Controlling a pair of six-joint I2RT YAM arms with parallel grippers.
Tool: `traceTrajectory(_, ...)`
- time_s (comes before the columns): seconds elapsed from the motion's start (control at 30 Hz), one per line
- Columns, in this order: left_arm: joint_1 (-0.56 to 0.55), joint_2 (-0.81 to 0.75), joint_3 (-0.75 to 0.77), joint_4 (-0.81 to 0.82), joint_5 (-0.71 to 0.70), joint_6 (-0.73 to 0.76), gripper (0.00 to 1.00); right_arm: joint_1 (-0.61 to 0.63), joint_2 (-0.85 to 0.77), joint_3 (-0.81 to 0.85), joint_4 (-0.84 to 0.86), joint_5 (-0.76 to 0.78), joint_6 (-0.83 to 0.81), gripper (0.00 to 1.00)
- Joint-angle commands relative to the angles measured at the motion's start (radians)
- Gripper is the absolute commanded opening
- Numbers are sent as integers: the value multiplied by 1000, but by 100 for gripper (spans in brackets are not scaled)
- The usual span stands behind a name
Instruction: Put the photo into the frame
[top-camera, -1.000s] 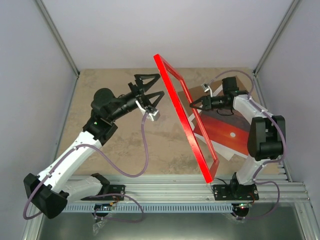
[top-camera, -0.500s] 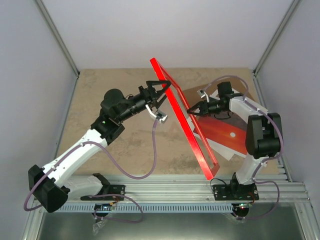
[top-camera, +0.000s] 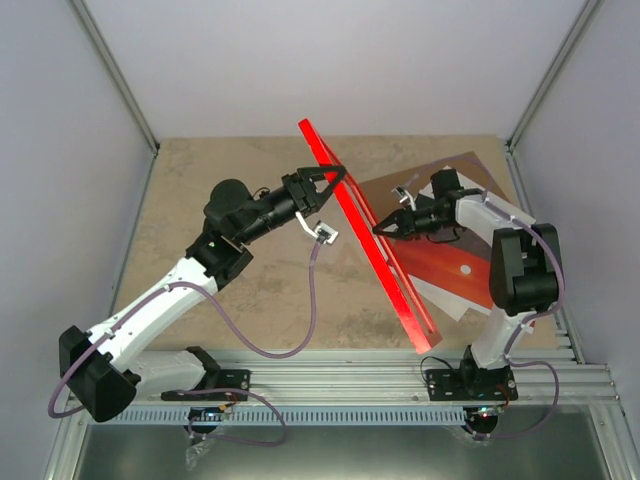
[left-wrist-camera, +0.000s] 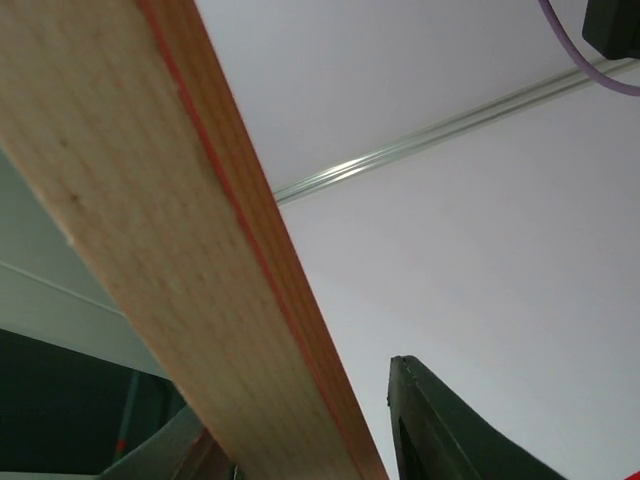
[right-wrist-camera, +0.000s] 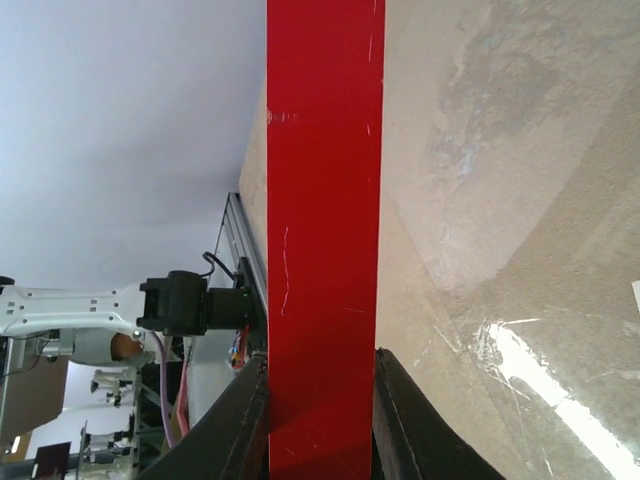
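Observation:
The red frame (top-camera: 398, 285) stands tilted on edge across the table's middle. My right gripper (top-camera: 379, 228) is shut on its long bar from the right. In the right wrist view both fingers (right-wrist-camera: 240, 420) press the sides of the red bar (right-wrist-camera: 325, 200). My left gripper (top-camera: 335, 188) reaches the frame's upper end from the left. In the left wrist view the pale wooden back of the frame (left-wrist-camera: 170, 230) runs between the jaws, and a gap shows beside the right finger (left-wrist-camera: 440, 430). The photo (top-camera: 450, 262) lies face up, flat, under the right arm.
A brown backing board (top-camera: 440, 175) lies beneath and behind the photo at the right. The tan table (top-camera: 220, 180) is walled by white panels on three sides. An aluminium rail (top-camera: 330, 385) with both arm bases runs along the near edge.
My left gripper has moved right, up to the frame's upper end, and its jaws have narrowed around the bar. The right gripper and frame have shifted slightly left.

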Motion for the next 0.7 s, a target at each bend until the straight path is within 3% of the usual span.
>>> traceTrajectory(0.0, -8, 9, 5, -29, -2, 34, 32, 15, 6, 11, -35, -76, 15, 1)
traceTrajectory(0.07, -8, 4, 13, -50, -14, 14, 22, 15, 13, 37, -47, -65, 3, 1)
traceTrajectory(0.27, -8, -2, 46, -128, -104, -93, 0, -35, 53, 189, -117, -16, -63, 41)
traceTrajectory(0.37, -8, -1, 59, -169, -169, -146, 0, -85, 70, 290, -164, 16, -118, 66)
traceTrajectory(0.43, -7, 9, 89, -206, -226, -223, 0, -124, 71, 347, -178, 38, -140, 77)
traceTrajectory(0.6, 24, 70, 201, -353, -378, -479, 0, -262, 32, 423, -117, 91, -135, 95)
traceTrajectory(0.67, 59, 104, 255, -431, -426, -614, 0, -307, 2, 418, -52, 111, -108, 98)
